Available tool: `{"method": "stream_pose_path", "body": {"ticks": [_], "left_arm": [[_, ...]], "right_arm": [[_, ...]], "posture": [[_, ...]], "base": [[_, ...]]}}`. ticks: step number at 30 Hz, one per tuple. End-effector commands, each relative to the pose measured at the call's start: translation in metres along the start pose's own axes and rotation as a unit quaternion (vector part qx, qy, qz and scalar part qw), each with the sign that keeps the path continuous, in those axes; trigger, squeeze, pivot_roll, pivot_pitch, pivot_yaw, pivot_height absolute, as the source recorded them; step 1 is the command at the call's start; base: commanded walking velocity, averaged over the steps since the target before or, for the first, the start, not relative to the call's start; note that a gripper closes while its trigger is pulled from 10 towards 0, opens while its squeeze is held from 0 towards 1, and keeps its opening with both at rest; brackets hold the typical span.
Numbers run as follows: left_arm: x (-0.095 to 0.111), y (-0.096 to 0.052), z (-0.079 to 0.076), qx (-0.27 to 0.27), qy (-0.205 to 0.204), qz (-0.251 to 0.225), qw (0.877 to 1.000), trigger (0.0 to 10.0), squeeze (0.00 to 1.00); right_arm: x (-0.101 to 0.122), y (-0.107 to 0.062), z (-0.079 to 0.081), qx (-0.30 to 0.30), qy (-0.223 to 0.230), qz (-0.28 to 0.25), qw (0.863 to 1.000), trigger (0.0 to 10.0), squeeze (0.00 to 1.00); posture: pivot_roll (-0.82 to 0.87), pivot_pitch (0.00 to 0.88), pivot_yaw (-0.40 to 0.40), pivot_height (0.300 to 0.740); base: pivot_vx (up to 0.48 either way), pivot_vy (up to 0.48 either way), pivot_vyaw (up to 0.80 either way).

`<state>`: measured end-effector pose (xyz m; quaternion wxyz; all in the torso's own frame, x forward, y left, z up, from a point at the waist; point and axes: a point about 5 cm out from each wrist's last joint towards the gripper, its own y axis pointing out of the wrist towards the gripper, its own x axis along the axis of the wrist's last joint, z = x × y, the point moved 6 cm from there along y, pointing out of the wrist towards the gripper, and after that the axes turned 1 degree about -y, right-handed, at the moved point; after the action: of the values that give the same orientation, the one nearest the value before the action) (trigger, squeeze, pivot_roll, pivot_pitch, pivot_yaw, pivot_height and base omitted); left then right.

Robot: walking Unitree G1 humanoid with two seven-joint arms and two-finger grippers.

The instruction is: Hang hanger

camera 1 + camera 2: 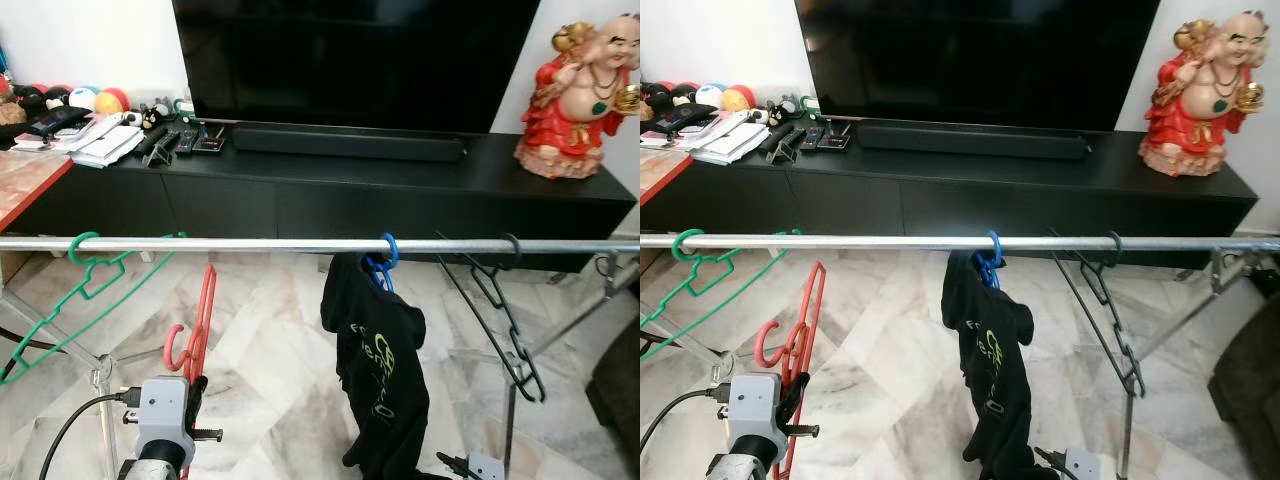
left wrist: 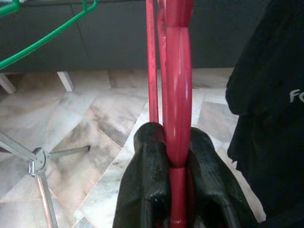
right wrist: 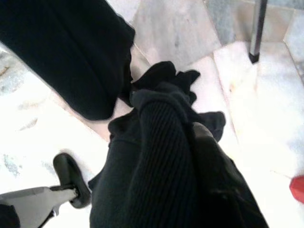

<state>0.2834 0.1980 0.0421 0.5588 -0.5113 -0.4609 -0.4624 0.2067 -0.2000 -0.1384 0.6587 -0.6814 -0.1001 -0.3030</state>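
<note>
A red hanger [image 1: 203,315] stands upright below the silver rail [image 1: 280,244], its hook [image 1: 175,345] low and apart from the rail. My left gripper [image 1: 193,392] is shut on the hanger's lower part. The left wrist view shows the black fingers [image 2: 152,175] pinching the red hanger [image 2: 176,95]. A black garment [image 1: 380,360] hangs from a blue hanger [image 1: 388,250] at mid-rail. My right gripper [image 3: 190,142] is at the garment's bottom, and ribbed black fabric [image 3: 161,161] lies pinched along its fingers.
A green hanger [image 1: 90,280] hangs at the rail's left end and a black hanger [image 1: 500,310] to the right of the garment. Behind the rail stand a black TV console [image 1: 400,190] and a red statue [image 1: 580,90]. Rack legs [image 1: 100,400] spread over the marble floor.
</note>
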Motion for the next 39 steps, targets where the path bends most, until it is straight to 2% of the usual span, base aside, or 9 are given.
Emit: {"method": "stream_pose_path", "body": {"ticks": [1,18,28,39], "left_arm": [[-0.0079,-0.0046,0.0005,0.005,-0.001,0.011,1.0,10.0,0.0],[-0.0067,-0.0035,0.0001,0.005,-0.003,0.009,1.0,10.0,0.0],[-0.0095,-0.0025,0.0016,0.011,-0.015,0.018,1.0,10.0,0.0],[-0.0097,-0.0029,0.0024,0.013,-0.017,0.019,1.0,10.0,0.0]], "right_arm": [[0.0084,0.001,0.0007,0.0,-0.003,-0.008,1.0,10.0,0.0],[0.0086,0.001,0.0007,0.0,-0.004,-0.009,1.0,10.0,0.0],[0.0092,0.0011,0.0003,-0.001,-0.006,-0.009,1.0,10.0,0.0],[0.0094,0.0011,0.0003,0.0,-0.007,-0.009,1.0,10.0,0.0]], "posture": [[0.06,0.047,-0.013,0.74],[0.06,0.047,-0.014,0.74],[0.06,0.05,-0.017,0.74],[0.06,0.051,-0.019,0.74]], "base": [[-0.296,0.0,0.0],[-0.294,0.0,0.0],[0.0,0.0,0.0],[0.0,0.48,0.0]]}}
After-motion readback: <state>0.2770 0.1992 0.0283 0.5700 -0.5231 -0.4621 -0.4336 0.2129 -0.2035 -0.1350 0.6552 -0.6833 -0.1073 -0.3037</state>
